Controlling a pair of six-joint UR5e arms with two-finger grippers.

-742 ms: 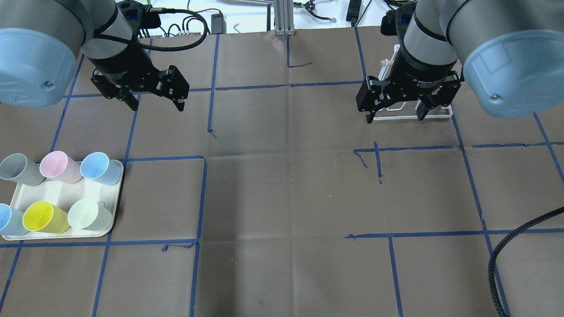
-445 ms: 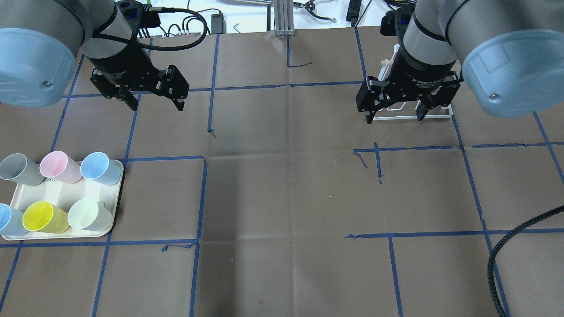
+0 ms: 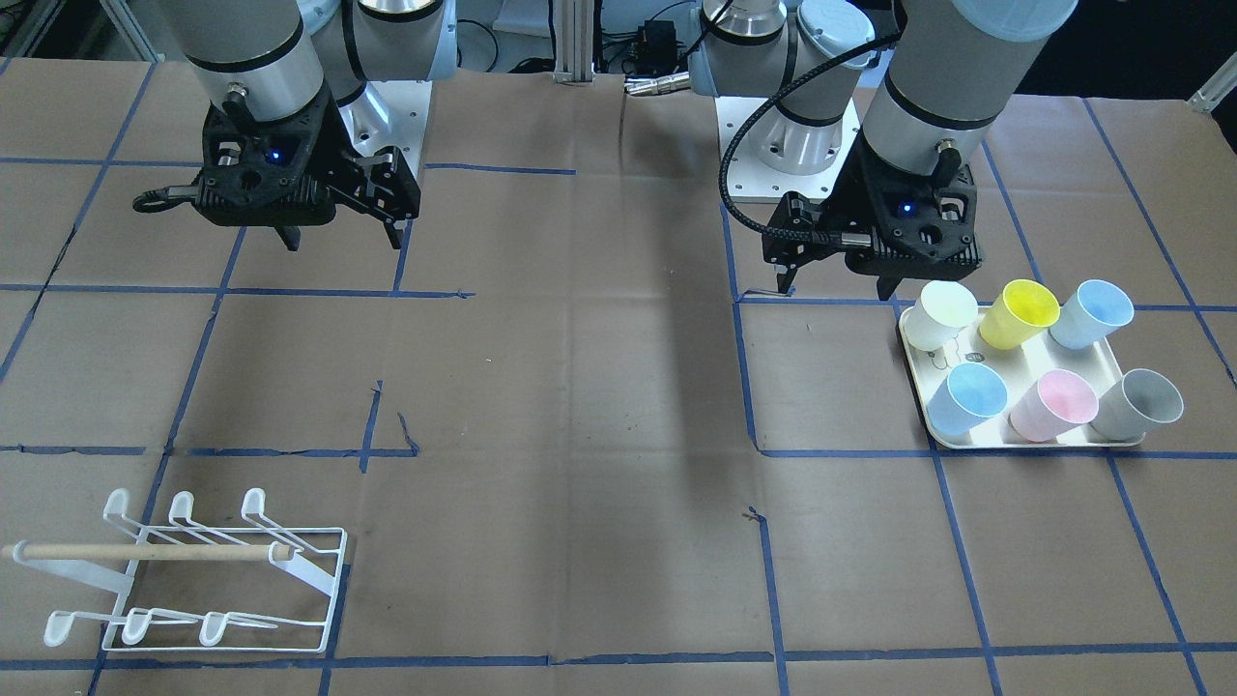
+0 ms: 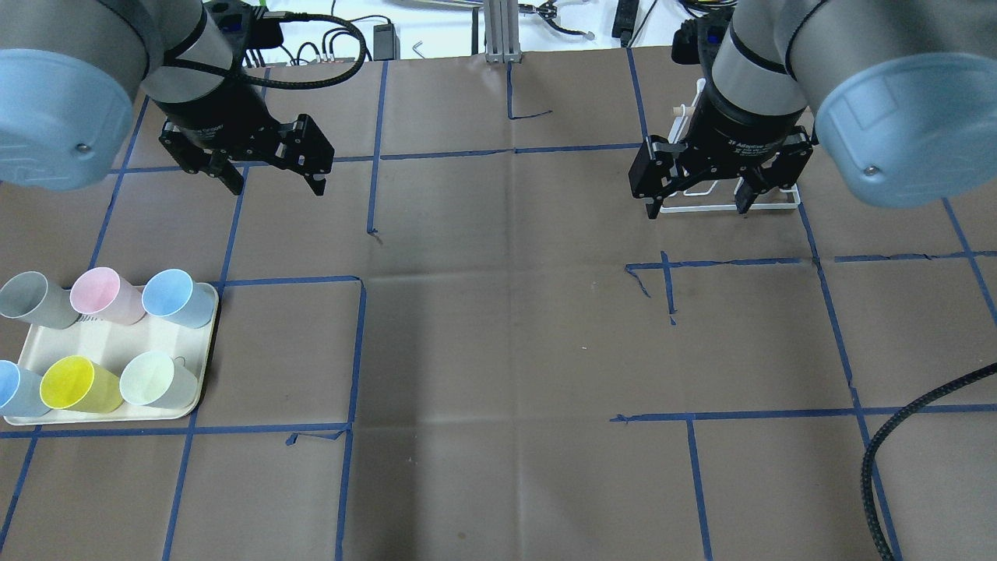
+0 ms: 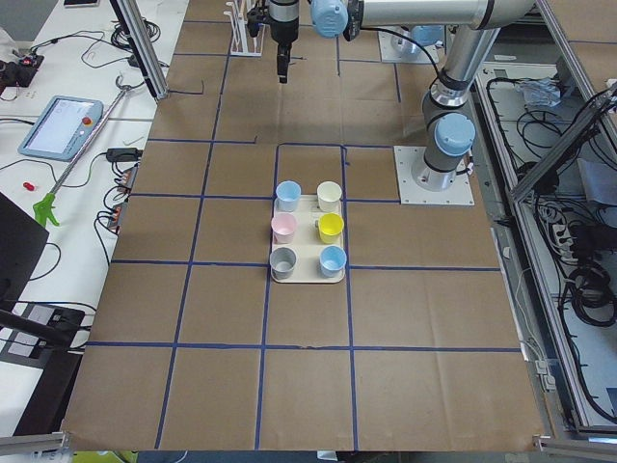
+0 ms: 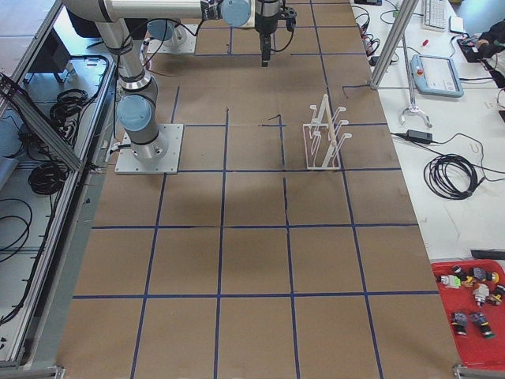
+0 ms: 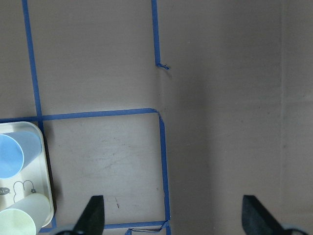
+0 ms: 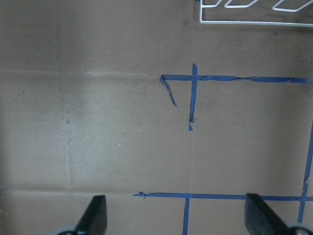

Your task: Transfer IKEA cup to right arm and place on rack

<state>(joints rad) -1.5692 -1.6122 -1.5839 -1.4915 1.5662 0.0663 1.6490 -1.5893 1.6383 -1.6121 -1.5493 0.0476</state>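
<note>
Several IKEA cups stand on a cream tray [image 4: 204,354] at the near left: grey, pink, two blue, yellow [image 4: 74,383] and pale green [image 4: 154,379]. They also show in the front view [image 3: 1024,311]. My left gripper [image 4: 276,185] is open and empty, hovering beyond the tray; two cups show at the left edge of its wrist view [image 7: 14,156]. My right gripper [image 4: 695,209] is open and empty, hovering in front of the white wire rack [image 4: 767,204]. The rack [image 3: 193,570] has paddle-tipped pegs and a wooden dowel and carries no cup.
Brown paper with a blue tape grid covers the table [image 4: 506,327]. A black braided cable [image 4: 903,421] hangs at the near right. Cables and aluminium posts lie beyond the far edge [image 4: 498,31].
</note>
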